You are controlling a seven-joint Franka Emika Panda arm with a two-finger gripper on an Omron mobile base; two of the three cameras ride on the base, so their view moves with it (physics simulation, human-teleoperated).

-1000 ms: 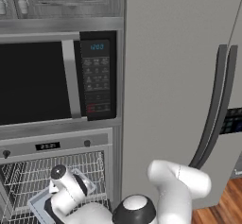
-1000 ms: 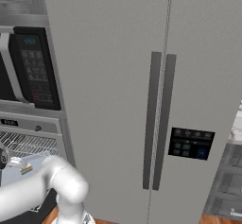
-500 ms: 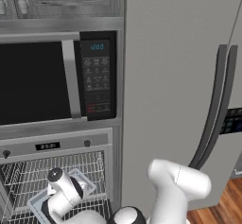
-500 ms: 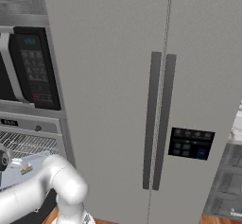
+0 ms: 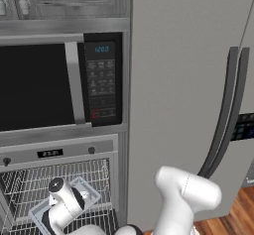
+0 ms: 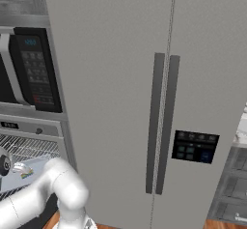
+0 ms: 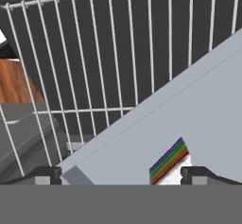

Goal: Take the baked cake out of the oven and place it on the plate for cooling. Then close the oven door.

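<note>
Lowered since the earlier frame, my gripper (image 7: 121, 173) hangs wide open, empty, over the tray (image 7: 189, 119) on the oven (image 5: 59, 152) rack (image 7: 94, 53). Cake (image 7: 171, 164) looks soft, crumbly; I judge gripping the stiff tray rim safer.

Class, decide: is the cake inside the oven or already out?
Inside. The rainbow-layered cake lies on a grey tray on the oven's wire rack.

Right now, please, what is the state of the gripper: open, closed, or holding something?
Gripper: open, holding nothing, poised over the grey tray on the oven rack.
</note>
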